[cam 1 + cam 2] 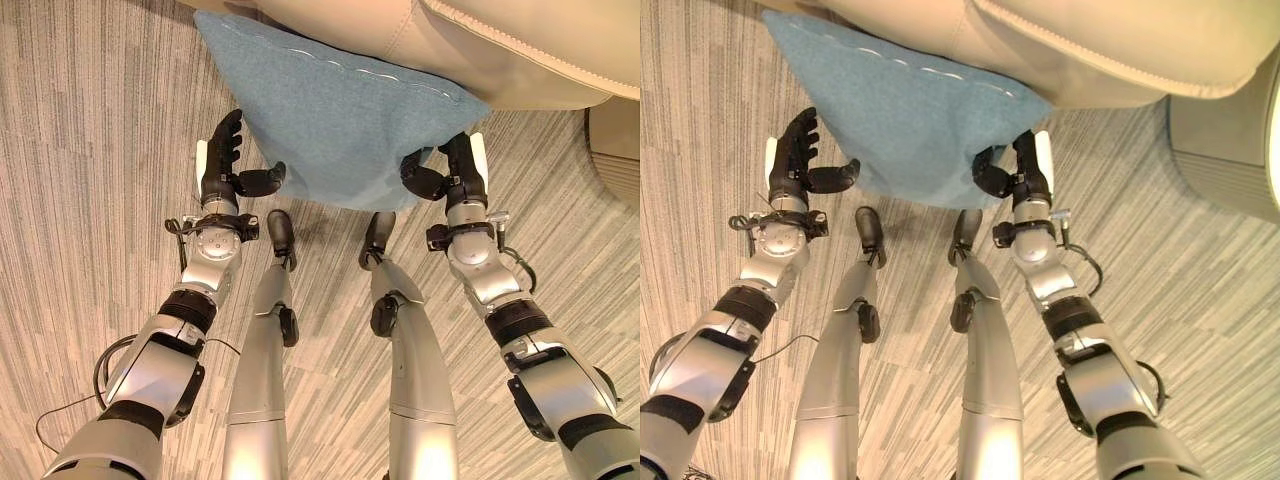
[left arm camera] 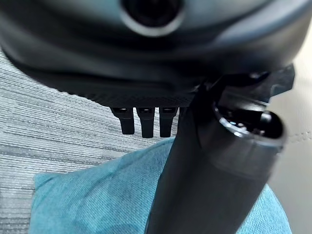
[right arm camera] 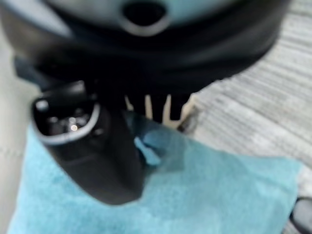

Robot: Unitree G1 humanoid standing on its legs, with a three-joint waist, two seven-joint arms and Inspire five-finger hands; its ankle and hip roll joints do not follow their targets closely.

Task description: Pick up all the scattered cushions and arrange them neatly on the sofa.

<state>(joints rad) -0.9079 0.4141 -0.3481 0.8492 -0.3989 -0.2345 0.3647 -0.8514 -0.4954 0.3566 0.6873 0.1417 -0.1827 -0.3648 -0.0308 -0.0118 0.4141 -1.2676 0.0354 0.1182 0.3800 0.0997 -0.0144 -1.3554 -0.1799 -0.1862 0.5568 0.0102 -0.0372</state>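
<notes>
Left robot hand (image 1: 222, 160): at the left edge of the blue cushion (image 1: 340, 120), fingers straight, thumb over the cushion's lower left edge, nothing gripped. Cushion leans against the front of the beige sofa (image 1: 500, 50), above the striped carpet (image 1: 90, 150). Right robot hand (image 1: 455, 165): at the cushion's right corner, thumb over the cloth, not pinching it.

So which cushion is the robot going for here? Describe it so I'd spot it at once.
Find the beige sofa at the top of the eye views. The cushion leans against its front edge, down on the striped carpet, between the left hand and right hand. It's the only blue thing.
</notes>
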